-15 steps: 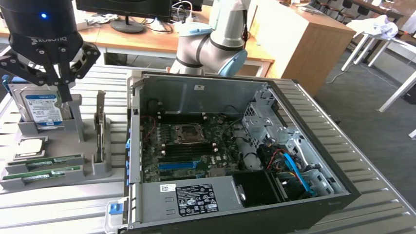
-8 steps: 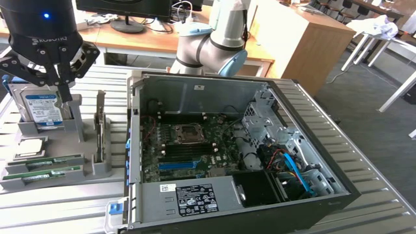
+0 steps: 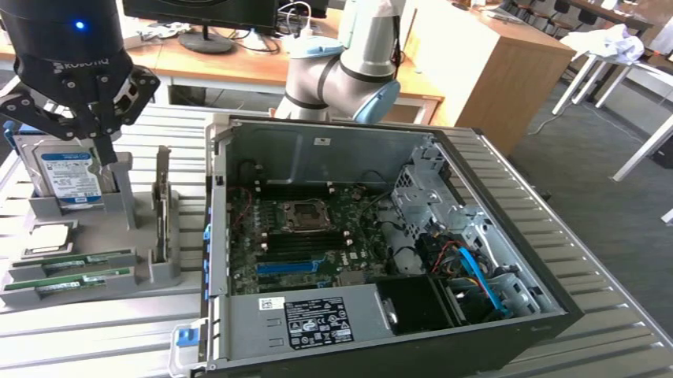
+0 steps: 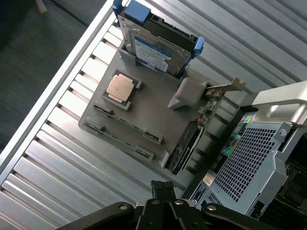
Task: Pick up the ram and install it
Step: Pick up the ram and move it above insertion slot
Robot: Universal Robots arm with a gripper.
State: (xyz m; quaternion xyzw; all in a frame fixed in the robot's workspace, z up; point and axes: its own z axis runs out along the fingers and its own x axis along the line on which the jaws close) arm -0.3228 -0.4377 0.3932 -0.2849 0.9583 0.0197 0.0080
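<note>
The gripper (image 3: 105,151) hangs clenched and empty above the grey holder (image 3: 158,277), its fingertips pressed together away from the hard drive (image 3: 72,177), which stands upright at one end of the holder. The ram (image 3: 76,264) sits at the holder's other end, nearer the gripper. It stands on its long edge in a slot, with a second like stick (image 3: 65,282) just beside it.

It looks light, stiff and thin, and probably fragile at its chips and contact edge. The safest hold is likely across the two flat faces near the middle of the free upper edge. That edge is narrow and may slip or tilt in a loose pinch.

A processor chip (image 3: 47,236) lies flat between the drive and the ram. An expansion card (image 3: 163,206) stands on edge along the holder's side nearest the open computer case (image 3: 505,197). It rises above the ram and could catch the gripper. Inside the case, the motherboard (image 3: 305,236) lies exposed beside blue cables (image 3: 474,272), all on the slatted bench (image 3: 84,331)
</note>
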